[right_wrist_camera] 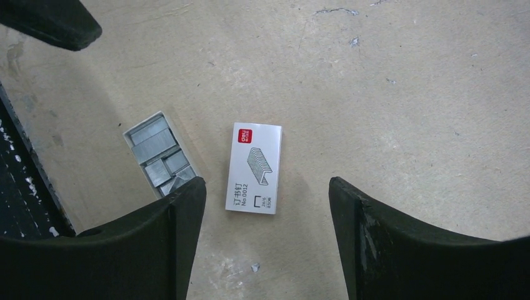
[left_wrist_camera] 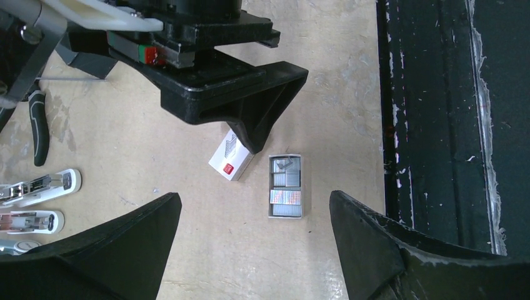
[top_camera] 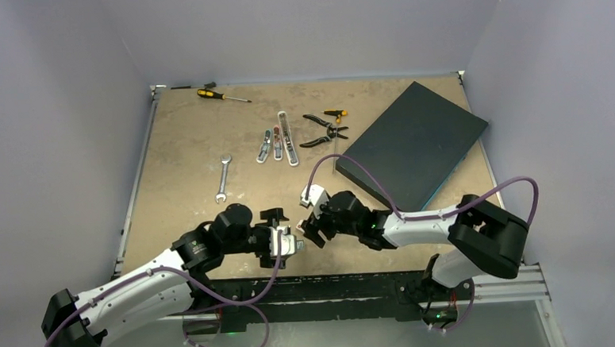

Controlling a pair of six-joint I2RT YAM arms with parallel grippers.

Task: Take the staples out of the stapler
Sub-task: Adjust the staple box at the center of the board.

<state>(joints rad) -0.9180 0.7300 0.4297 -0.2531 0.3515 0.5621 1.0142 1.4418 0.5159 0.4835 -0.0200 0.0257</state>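
Observation:
Silvery staples (left_wrist_camera: pixel 285 195) lie in strips inside a small open tray (left_wrist_camera: pixel 272 187) on the tan table near the front edge; they also show in the right wrist view (right_wrist_camera: pixel 153 147). A white staple box (right_wrist_camera: pixel 254 167) with a red label lies beside the tray. Three white stapler parts (top_camera: pixel 277 142) lie far back at the centre, seen at the left of the left wrist view (left_wrist_camera: pixel 40 186). My left gripper (left_wrist_camera: pixel 256 250) hangs open above the tray. My right gripper (right_wrist_camera: pixel 267 206) is open over the box, with nothing between its fingers.
A wrench (top_camera: pixel 223 178), a screwdriver (top_camera: pixel 221 95) and pliers (top_camera: pixel 323 130) lie on the table's back half. A dark flat board (top_camera: pixel 414 142) fills the back right. The black front rail (left_wrist_camera: pixel 431 125) runs close to the tray. Both grippers nearly meet (top_camera: pixel 300 236).

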